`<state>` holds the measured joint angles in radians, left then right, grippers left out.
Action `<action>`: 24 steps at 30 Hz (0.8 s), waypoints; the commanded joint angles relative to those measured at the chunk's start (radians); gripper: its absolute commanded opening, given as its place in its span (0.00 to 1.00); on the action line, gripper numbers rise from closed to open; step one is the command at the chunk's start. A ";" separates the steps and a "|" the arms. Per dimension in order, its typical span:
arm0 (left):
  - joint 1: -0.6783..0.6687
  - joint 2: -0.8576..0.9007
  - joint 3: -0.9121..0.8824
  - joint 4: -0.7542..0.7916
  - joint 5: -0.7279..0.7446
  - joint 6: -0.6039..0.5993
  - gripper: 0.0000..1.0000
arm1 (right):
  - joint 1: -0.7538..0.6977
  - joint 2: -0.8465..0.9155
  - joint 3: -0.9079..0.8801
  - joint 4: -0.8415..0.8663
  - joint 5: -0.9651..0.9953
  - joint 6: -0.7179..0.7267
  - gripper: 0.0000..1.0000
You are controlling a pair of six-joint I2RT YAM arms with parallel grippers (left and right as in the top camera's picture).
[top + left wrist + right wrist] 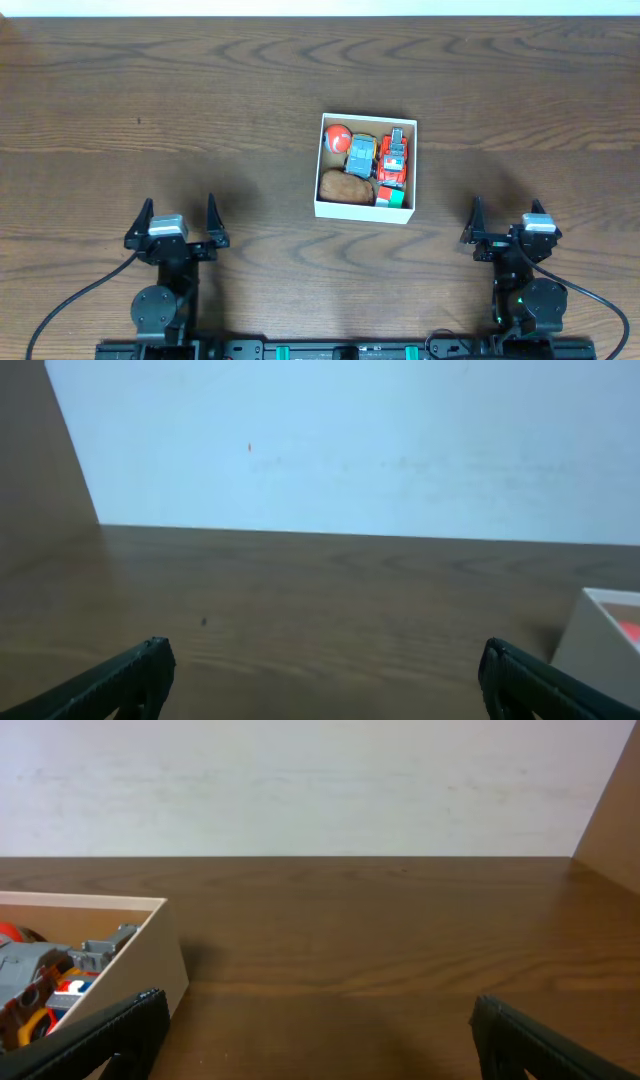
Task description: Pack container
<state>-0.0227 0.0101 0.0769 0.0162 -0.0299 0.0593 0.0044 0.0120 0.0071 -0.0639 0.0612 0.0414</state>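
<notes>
Container (360, 211) mid-table, full: ball (338, 137), blue car (361, 155), red truck (393, 160), brown lump (346, 187). Left gripper (179, 216) and right gripper (507, 216) nearer the robot than the container, well apart from it, fingers spread, empty. Risk: box looks light; a reach-in could clip a wall, slide it, tip toys out.

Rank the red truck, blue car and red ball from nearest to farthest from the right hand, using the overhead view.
1. Red truck, on the right side of the box, closest to the right hand.
2. Blue car, in the middle.
3. Red ball, in the far left corner.
</notes>
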 commanded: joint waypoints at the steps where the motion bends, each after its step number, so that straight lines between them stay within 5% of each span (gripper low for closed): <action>1: -0.003 -0.008 -0.034 0.029 -0.005 0.047 0.98 | 0.009 -0.007 -0.002 -0.003 0.014 0.013 0.99; 24: -0.002 -0.004 -0.072 -0.087 -0.005 0.060 0.98 | 0.009 -0.007 -0.002 -0.003 0.014 0.013 0.99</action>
<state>-0.0227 0.0101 0.0212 -0.0261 -0.0257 0.1123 0.0044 0.0120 0.0071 -0.0639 0.0612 0.0414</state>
